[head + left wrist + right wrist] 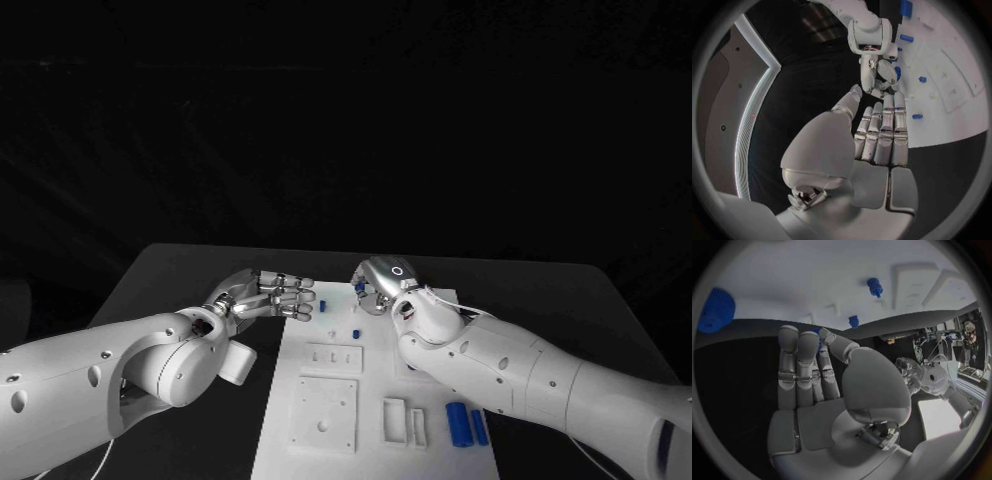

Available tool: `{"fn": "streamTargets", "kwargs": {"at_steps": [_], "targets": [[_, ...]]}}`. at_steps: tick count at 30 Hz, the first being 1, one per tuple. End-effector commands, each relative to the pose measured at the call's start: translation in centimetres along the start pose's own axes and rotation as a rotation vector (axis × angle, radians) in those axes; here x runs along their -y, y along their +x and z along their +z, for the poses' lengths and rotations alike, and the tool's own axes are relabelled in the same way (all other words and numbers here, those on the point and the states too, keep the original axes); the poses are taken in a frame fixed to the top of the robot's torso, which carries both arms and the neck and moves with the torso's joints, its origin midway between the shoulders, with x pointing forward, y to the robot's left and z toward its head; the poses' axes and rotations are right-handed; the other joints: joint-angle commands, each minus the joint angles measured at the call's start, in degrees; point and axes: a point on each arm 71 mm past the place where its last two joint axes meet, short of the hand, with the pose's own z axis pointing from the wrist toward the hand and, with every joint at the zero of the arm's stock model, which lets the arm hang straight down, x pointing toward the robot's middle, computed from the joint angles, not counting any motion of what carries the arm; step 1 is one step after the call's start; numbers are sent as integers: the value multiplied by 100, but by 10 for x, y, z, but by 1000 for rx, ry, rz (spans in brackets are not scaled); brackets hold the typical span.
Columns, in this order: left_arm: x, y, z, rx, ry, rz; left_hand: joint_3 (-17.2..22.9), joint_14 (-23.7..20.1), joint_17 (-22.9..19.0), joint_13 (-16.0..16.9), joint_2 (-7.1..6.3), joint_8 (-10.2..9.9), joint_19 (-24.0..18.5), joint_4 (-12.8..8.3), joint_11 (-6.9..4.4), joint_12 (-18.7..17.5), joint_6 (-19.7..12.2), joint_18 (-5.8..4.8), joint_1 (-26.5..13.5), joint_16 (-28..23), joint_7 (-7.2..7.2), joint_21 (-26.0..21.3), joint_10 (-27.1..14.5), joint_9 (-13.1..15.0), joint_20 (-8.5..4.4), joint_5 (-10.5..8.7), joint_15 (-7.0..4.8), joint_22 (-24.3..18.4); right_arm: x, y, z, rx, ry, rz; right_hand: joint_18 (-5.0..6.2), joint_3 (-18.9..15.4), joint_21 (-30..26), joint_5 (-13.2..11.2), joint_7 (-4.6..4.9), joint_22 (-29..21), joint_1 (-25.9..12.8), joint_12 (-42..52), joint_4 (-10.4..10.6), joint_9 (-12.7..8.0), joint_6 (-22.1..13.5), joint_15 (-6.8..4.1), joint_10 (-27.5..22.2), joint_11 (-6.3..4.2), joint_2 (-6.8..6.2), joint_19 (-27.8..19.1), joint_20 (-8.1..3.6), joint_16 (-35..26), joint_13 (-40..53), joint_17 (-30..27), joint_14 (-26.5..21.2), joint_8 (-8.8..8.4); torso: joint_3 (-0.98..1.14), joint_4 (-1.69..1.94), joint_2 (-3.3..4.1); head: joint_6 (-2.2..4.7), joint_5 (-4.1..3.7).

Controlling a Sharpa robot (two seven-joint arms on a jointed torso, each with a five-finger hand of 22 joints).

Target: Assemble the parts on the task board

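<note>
**Meeting of both hands over the far end of the task board**

Head view. Showing the two white arms converging at the far end of the task board [329, 400], which lies on the black desk [173, 270]. The left hand [271, 297] hovers at the board's far left corner, fingers extended side by side, nothing visibly in them. The right hand [387, 283] is opposite it, close by, fingers bent downward. A small blue part [326, 305] sits between the two hands; another small blue peg [356, 331] stands a little nearer on the board. Two long blue cylinders [466, 424] lie side by side near the board's right edge, well apart from both hands, beside white blocks [402, 421].

Left wrist view. The left hand [879, 140] has its fingers straight and together, thumb apart, holding nothing. Beyond its fingertips the right hand [879, 75] curls around a blue part [897, 72]; the grip looks like a pinch, though contact is partly hidden.

Right wrist view. The right hand [817, 370] shows a trace of blue between the thumb and the fingers, consistent with a held part. The board carries a blue peg [874, 286] and a stud [854, 321].

Judgement. The step in hand appears to be picking up or carrying a small part at the far end. The next move likely calls for aligning it with its seat and lowering it squarely, with the left hand available to steady.
</note>
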Motion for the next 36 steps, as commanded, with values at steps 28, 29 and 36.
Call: {"fn": "streamTargets", "kwargs": {"at_steps": [28, 29, 36], "targets": [[3, 6, 4, -27, 11, 4, 2, -22, 8, 8, 24, 33, -50, -23, 20, 26, -4, 1, -36, -15, 33, 21, 26, 8, 6, 1, 31, -5, 1, 14, 6, -97, 32, -28, 87, -3, -282, 18, 18, 203, 48, 11, -37, 6, 12, -22, 166, -162, 22, 85, 19, -23, 8, -19, 15, 27, -35, 7, 45, -3, -27], [3, 6, 4, -28, 11, 4, 2, -22, 8, 8, 24, 33, -50, -23, 20, 26, -4, 1, -36, -15, 33, 21, 26, 8, 6, 1, 31, -5, 1, 15, 6, -98, 33, -28, 87, -3, -282, 18, 18, 203, 48, 11, -37, 6, 12, -22, 166, -162, 22, 85, 19, -23, 8, -19, 15, 27, -34, 8, 47, -4, -29], [3, 6, 5, -27, 11, 4, 2, -22, 8, 8, 24, 33, -50, -23, 20, 26, -4, 1, -36, -15, 33, 21, 26, 8, 6, 1, 31, -5, 1, 17, 7, -110, 33, -27, 87, -6, -370, 18, 23, 251, 38, 11, -38, 7, 0, -16, 148, -158, 30, 102, 25, -24, 8, -29, 17, 28, -37, -5, 44, -31, -7]]}}
